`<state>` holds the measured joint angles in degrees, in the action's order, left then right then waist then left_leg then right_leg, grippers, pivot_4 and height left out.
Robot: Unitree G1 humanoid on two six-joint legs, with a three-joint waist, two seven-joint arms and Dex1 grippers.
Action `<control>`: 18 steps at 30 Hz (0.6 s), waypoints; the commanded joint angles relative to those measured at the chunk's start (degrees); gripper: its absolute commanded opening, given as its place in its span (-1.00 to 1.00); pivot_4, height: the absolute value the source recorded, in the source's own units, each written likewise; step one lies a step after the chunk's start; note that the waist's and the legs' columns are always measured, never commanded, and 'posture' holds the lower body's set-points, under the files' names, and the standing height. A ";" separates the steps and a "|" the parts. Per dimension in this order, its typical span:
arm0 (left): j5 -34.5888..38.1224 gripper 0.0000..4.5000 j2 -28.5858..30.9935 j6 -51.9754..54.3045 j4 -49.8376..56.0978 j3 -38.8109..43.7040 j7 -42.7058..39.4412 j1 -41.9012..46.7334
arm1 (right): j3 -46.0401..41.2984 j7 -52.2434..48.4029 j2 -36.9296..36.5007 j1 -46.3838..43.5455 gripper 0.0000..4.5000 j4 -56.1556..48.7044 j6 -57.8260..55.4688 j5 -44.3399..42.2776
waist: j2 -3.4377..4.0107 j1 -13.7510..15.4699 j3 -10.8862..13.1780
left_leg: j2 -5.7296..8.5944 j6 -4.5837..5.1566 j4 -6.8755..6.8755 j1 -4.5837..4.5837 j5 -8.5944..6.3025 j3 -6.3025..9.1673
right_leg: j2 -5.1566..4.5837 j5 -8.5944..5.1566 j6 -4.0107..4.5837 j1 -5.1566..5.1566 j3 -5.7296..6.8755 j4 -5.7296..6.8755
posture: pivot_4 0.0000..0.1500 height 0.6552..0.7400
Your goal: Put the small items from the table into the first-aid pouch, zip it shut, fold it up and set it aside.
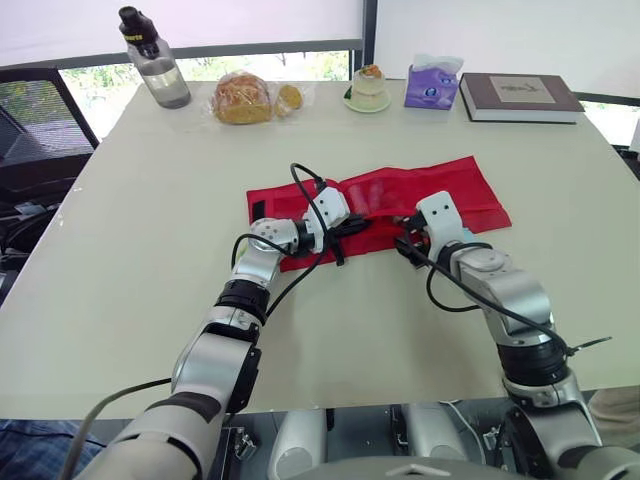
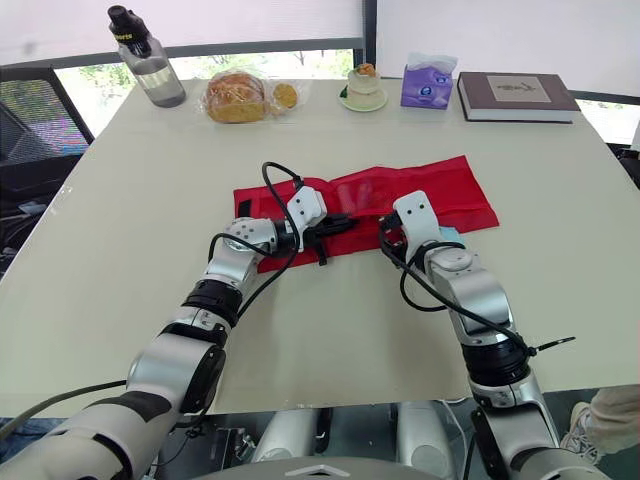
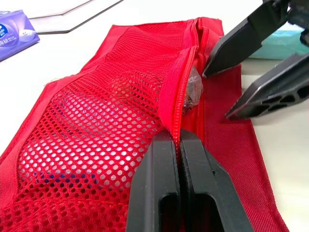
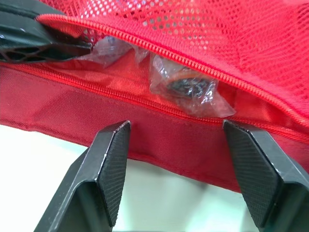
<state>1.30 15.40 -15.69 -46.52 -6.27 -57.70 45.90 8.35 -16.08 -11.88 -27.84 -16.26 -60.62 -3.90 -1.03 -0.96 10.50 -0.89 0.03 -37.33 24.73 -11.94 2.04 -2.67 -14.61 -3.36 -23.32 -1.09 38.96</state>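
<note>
The left gripper (image 3: pixel 179 137) sits closest, its two black fingers pressed together and pinching the zippered lip of the mesh pocket (image 3: pixel 96 121), lifting that edge a little off the panel beneath. The right gripper (image 4: pixel 176 128) faces it from the other side with its fingers spread wide, hovering just inside the near edge of the first-aid pouch (image 1: pixel 440 185) and holding nothing.

The red pouch lies unfolded and flat near the middle of the table (image 1: pixel 150 250), its pocket mouth gaping between the two grippers. A plastic-wrapped item (image 4: pixel 186 87) sits right in that mouth, touching the zipper (image 4: pixel 145 48) rather than lying deep in the pocket. A pale blue-green thing (image 3: pixel 282 46) lies just beside the pouch by the right gripper; I cannot tell what it is.

From where I stand, the trouble is that wrapper. If the pocket is zipped now, the crinkled plastic could jam in the teeth, or the item could squeeze out onto the table. The left pinch holds only a thin strip, so a tug could slip it and let the mouth collapse.

The water bottle (image 1: pixel 152 60), bagged bread (image 1: pixel 243 98), tissue pack (image 1: pixel 432 88) and book (image 1: pixel 520 95) stand well apart along the far edge.
</note>
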 commanded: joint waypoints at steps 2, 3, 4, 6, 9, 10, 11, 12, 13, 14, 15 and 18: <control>0.75 -1.00 -0.41 -0.84 1.15 -0.26 -0.65 0.51 | 0.07 0.35 0.23 0.05 -0.49 -1.00 1.92 -0.33 | 0.00 0.00 0.00 | 0.00 0.00 0.00 0.00 0.00 0.00 | 0.00 0.00 0.00 0.00 0.00 0.00 | 1.00 1.00; 0.74 -1.00 -0.46 -0.84 1.24 -0.33 -0.72 0.42 | 0.13 0.54 0.49 -0.17 -0.66 -0.22 2.50 -0.30 | 0.00 0.00 0.00 | 0.00 0.00 0.00 0.00 0.00 0.00 | 0.00 0.00 0.00 0.00 0.00 0.00 | 1.00 1.00; 0.75 -1.00 -0.49 -0.83 1.28 -0.35 -0.78 0.38 | 0.19 0.73 0.76 -0.44 -0.87 0.60 3.09 -0.26 | 0.00 0.00 0.00 | 0.00 0.00 0.00 0.00 0.00 0.00 | 0.00 0.00 0.00 0.00 0.00 0.00 | 1.00 1.00; 0.77 -1.00 -0.57 -0.76 1.51 -0.43 -0.84 0.25 | 0.53 1.22 1.11 -0.88 -0.99 2.58 4.97 0.25 | 0.00 0.00 0.00 | 0.00 0.00 0.00 0.00 0.00 0.00 | 0.00 0.00 0.00 0.00 0.00 0.00 | 1.00 1.00; 0.75 -1.00 -0.78 -0.62 1.98 -0.65 -0.92 -0.07 | 2.66 2.93 0.73 -2.04 -0.99 9.22 12.48 3.53 | 0.00 0.00 0.00 | 0.00 0.00 0.00 0.00 0.00 -0.01 | 0.00 0.00 0.00 0.00 0.00 -0.01 | 1.00 1.00; 0.70 -1.00 -0.83 -0.63 2.08 -0.76 -0.98 -0.17 | 3.11 3.21 0.78 -2.43 -0.99 10.96 14.95 4.21 | 0.00 -0.02 0.00 | 0.00 0.00 0.00 0.00 0.00 -0.02 | 0.00 0.00 0.00 0.00 -0.01 -0.01 | 1.00 1.00; 0.63 -1.00 -0.86 -0.65 2.23 -0.89 -1.03 -0.31 | 2.90 3.44 1.52 -2.87 -0.99 12.42 16.93 4.15 | 0.00 -0.04 0.00 | 0.00 0.00 -0.01 -0.01 0.00 -0.03 | 0.00 0.00 0.00 0.00 -0.02 -0.01 | 1.00 1.00; 0.61 -1.00 -0.88 -0.63 2.39 -0.98 -1.10 -0.42 | 2.32 3.83 2.77 -3.53 -0.99 13.91 18.65 3.77 | 0.00 0.00 0.00 | 0.00 0.00 -0.01 -0.02 0.00 -0.02 | 0.00 0.00 0.00 0.00 -0.02 0.00 | 1.00 1.00; 0.60 -1.00 -0.88 -0.62 2.47 -1.04 -1.14 -0.48 | 2.05 4.19 3.75 -4.29 -0.99 15.49 20.91 3.69 | 0.00 -0.02 0.00 | 0.00 0.00 -0.01 -0.02 0.00 -0.02 | 0.00 0.00 0.00 0.00 -0.01 0.00 | 1.00 1.00; 0.63 -1.00 -0.87 -0.58 2.55 -1.11 -1.17 -0.55 | 2.16 4.60 4.52 -5.28 -0.99 17.48 23.73 4.04 | 0.00 -0.06 0.00 | 0.00 0.00 -0.01 -0.02 0.00 -0.01 | 0.00 0.00 0.00 0.00 -0.01 0.00 | 1.00 1.00; 0.61 -1.00 -0.87 -0.59 2.58 -1.19 -1.17 -0.63 | 2.20 5.14 5.11 -6.13 -0.99 19.34 26.01 4.54 | 0.00 -0.08 0.00 | 0.00 0.00 0.00 -0.02 0.00 -0.01 | 0.00 0.00 0.00 0.00 -0.01 0.00 | 1.00 1.00; 0.49 -1.00 -0.85 -0.59 2.76 -1.39 -1.14 -0.81 | 2.40 5.53 5.92 -7.89 -0.99 23.50 31.36 5.60 | 0.00 -0.14 0.00 | 0.00 0.00 0.00 -0.01 0.00 -0.03 | 0.00 0.00 0.00 0.00 -0.02 -0.01 | 1.00 1.00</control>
<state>1.30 14.93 -15.66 -45.83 -7.03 -57.91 45.36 10.90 -10.97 -6.26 -33.86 7.31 -33.57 1.08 -1.03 -1.10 10.50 -0.89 0.02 -37.33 24.72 -11.94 2.01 -2.67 -14.61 -3.36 -23.33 -1.11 38.94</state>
